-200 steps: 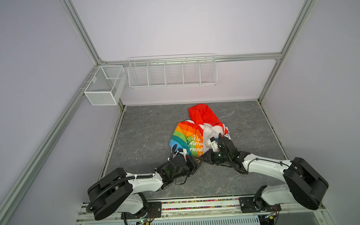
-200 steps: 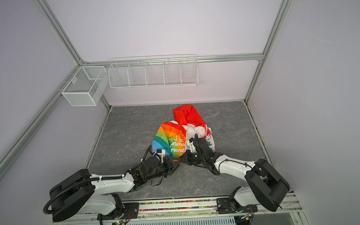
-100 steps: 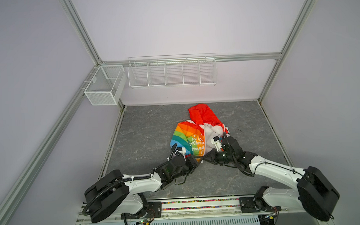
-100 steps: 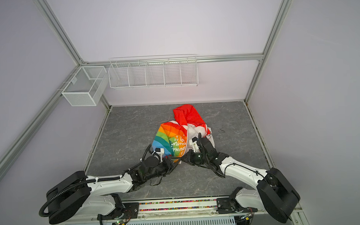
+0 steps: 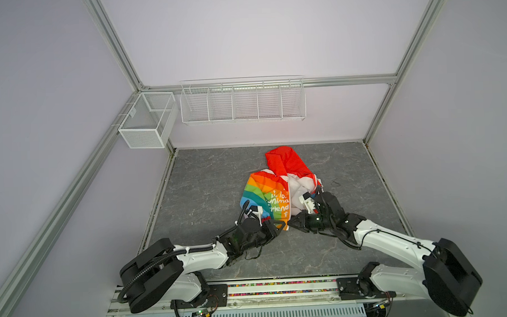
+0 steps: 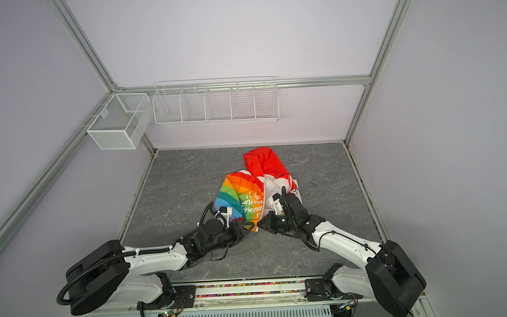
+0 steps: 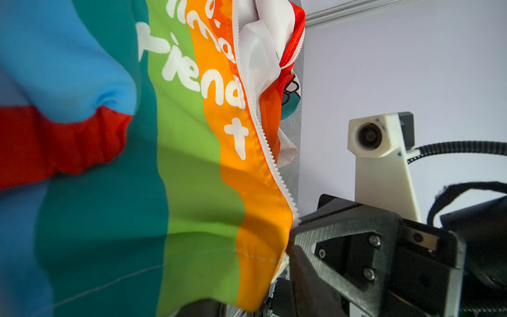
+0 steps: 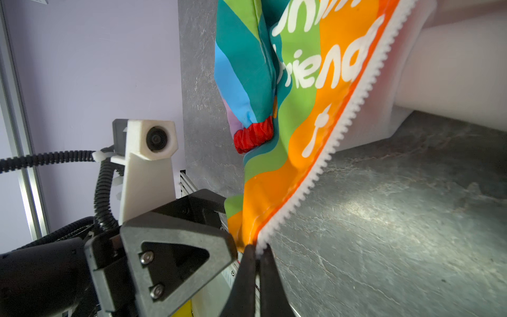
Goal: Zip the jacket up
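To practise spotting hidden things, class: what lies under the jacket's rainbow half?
Past its zipper edge, white fabric shows beneath the rainbow half, lying on the grey table. Everything further under the stripes is covered, so it cannot be told.

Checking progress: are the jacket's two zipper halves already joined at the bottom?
No: the rainbow-side zipper teeth run bare and unmated down to the right hand pinching their end.
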Robot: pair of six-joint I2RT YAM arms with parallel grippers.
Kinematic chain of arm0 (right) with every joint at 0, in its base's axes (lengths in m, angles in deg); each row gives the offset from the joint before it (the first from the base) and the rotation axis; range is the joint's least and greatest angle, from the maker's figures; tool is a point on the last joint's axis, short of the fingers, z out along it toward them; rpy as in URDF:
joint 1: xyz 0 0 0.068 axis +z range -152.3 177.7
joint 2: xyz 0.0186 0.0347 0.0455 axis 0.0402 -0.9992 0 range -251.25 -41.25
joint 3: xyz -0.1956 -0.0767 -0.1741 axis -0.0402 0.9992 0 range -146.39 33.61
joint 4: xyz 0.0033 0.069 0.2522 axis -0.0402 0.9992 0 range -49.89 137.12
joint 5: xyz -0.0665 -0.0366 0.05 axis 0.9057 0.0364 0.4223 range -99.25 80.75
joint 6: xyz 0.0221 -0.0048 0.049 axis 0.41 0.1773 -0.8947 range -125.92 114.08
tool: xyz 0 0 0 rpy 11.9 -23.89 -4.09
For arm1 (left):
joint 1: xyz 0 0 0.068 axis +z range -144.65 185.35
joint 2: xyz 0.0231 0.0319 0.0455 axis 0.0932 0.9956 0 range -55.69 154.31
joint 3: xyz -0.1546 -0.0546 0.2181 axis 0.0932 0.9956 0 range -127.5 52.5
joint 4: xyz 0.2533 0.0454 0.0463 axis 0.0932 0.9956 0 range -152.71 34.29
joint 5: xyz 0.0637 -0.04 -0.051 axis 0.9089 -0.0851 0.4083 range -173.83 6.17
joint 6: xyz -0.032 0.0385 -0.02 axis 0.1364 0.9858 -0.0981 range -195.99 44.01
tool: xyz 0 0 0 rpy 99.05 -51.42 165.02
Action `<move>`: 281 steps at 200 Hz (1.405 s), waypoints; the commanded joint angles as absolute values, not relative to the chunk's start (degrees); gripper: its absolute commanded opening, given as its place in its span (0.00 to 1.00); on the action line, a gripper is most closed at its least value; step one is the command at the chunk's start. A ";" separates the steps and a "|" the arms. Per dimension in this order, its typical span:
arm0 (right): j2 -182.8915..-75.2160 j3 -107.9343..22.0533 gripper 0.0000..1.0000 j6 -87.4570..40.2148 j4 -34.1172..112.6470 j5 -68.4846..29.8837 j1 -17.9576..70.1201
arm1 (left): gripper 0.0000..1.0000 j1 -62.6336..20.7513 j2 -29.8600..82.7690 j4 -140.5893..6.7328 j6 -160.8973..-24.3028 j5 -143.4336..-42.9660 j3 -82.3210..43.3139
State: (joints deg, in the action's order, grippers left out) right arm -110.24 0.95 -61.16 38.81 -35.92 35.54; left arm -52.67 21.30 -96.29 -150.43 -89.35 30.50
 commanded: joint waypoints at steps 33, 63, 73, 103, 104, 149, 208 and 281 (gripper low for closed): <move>-109.72 1.09 0.06 -60.15 38.97 -37.68 34.58 | 0.34 -52.73 20.12 -96.22 -144.08 -92.20 28.04; -109.81 1.01 0.06 -60.14 38.80 -38.16 34.29 | 0.34 -52.68 17.27 -92.85 -141.62 -92.15 27.68; -109.89 1.00 0.06 -60.14 38.71 -38.33 34.32 | 0.33 -52.71 17.13 -91.55 -140.77 -92.63 26.96; -110.07 0.83 0.06 -60.24 38.53 -38.60 34.09 | 0.28 -52.68 18.24 -91.04 -139.89 -94.08 25.69; -110.07 0.83 0.06 -60.24 38.53 -38.60 34.13 | 0.28 -52.72 18.28 -91.11 -139.89 -94.14 25.69; -109.63 1.00 0.06 -60.33 38.53 -38.69 34.00 | 0.15 -52.66 19.30 -92.14 -140.13 -94.99 25.62; -108.97 1.22 0.06 -60.67 38.03 -38.94 33.85 | 0.00 -52.67 20.41 -91.26 -140.09 -96.29 24.98; -111.82 1.77 0.39 -63.30 33.19 -40.39 33.78 | 0.00 -52.66 21.63 -95.79 -141.25 -97.28 26.00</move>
State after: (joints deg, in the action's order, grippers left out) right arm -110.35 1.17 -61.91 37.20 -39.12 34.06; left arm -52.67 21.26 -92.84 -140.83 -96.17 26.65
